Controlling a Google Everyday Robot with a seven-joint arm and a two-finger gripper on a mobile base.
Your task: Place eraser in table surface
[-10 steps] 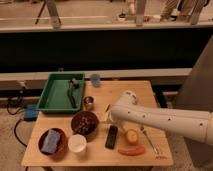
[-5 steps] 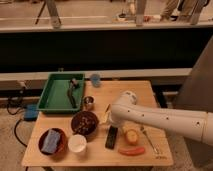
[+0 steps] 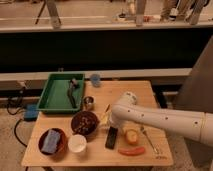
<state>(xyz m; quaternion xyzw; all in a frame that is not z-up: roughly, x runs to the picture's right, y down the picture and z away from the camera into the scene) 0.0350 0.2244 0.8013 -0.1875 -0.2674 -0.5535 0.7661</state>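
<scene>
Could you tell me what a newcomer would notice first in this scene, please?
The long white arm reaching in from the right stands out, its hand low over the table, right by the far end of the black eraser, which lies flat near the front edge. Next comes the green tray at the back left, then the blue sponge in a bowl at the front left.

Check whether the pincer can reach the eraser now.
Probably yes: the pincer sits right by the eraser, which lies uncovered on the table surface between the dark bowl and the yellow piece.
</scene>
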